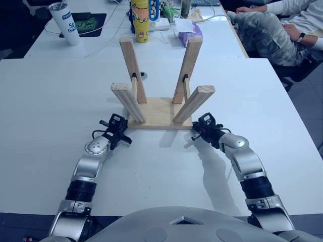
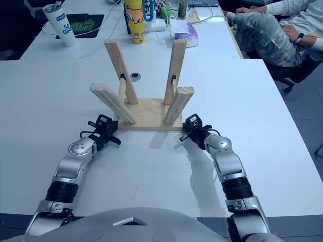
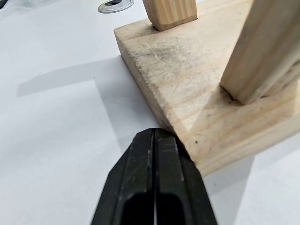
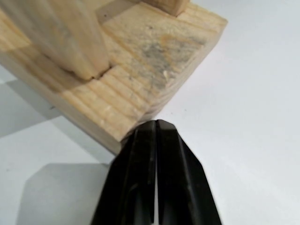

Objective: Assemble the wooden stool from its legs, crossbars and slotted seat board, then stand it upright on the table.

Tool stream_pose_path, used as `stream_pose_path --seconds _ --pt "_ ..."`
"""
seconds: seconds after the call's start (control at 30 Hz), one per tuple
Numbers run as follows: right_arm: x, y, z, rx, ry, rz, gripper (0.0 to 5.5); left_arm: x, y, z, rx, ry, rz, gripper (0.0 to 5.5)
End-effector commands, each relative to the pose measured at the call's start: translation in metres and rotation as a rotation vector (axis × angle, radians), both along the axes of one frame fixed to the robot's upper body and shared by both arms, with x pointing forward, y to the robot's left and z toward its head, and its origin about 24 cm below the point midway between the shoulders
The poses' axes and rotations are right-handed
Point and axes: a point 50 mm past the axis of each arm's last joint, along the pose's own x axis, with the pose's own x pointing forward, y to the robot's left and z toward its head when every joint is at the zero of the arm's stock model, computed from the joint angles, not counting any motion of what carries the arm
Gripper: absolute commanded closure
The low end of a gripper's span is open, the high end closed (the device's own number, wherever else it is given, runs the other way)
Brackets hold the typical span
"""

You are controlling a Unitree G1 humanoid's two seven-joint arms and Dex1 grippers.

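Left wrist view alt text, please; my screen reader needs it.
The left gripper, black and shut, sits at a corner of the wooden seat board, which lies on the white table. Two legs rise from the board.

Rough, unfinished wooden seat board (image 3: pixel 206 89), matt table (image 1: pixel 50 101)

The left arm (image 1: pixel 88 166) and right arm (image 1: pixel 247 161) have brushed silver shells, the left with a round joint cap dotted round its rim. Black ribbed collars band each arm lower down. Thin black cables loop at the wrists. The left tool (image 3: pixel 154 140) and right tool (image 4: pixel 155 129) are matte black, with flat fingers.
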Motion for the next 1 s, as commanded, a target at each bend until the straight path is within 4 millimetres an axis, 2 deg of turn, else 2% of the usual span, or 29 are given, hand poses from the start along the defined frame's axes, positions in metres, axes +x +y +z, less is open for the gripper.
stream_pose_path --seconds 0.03,0.27,0.57,0.77,1.0 --pt "0.004 0.015 0.015 0.106 -0.05 0.086 5.5 0.006 -0.024 0.02 -0.052 -0.075 -0.088 5.48" --pt "0.008 0.017 0.026 0.138 -0.092 0.101 5.5 0.01 -0.028 0.039 -0.061 -0.137 -0.095 5.48" --pt "0.02 0.028 0.064 0.148 -0.216 0.139 5.5 0.013 -0.031 0.057 -0.059 -0.186 -0.108 5.48" --pt "0.015 0.029 0.065 0.134 -0.217 0.163 5.5 0.014 -0.031 0.062 -0.07 -0.2 -0.1 5.48" --pt "0.018 0.033 0.078 0.162 -0.257 0.169 5.5 0.015 -0.032 0.066 -0.073 -0.212 -0.102 5.48"
